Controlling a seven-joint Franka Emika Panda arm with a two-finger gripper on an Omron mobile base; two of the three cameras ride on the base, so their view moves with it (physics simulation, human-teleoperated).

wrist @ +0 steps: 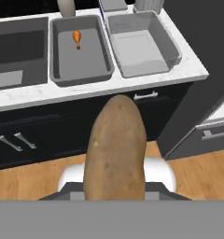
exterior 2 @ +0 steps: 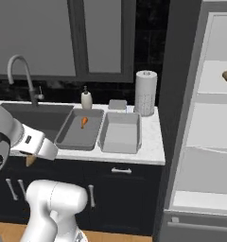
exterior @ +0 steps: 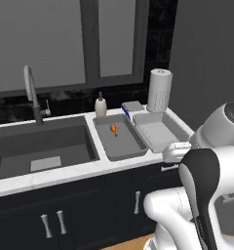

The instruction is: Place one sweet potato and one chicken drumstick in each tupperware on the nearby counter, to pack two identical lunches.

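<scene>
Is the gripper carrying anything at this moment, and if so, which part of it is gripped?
Yes: a sweet potato. It juts lengthwise out from the gripper, held at its near end. The contact itself is hidden at the bottom of the hand view.

Your white arm with dark joints (exterior: 199, 185) was folded low and near, in front of the dark cabinets, its two-finger gripper (exterior 2: 31, 159) clamped on a long brown sweet potato (wrist: 115, 149), wrist angled downward.

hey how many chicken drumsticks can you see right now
1 for certain: a chicken drumstick lies in the tupperware nearest the sink. Something brownish on a fridge shelf might be more food, too cut off to tell.
</scene>
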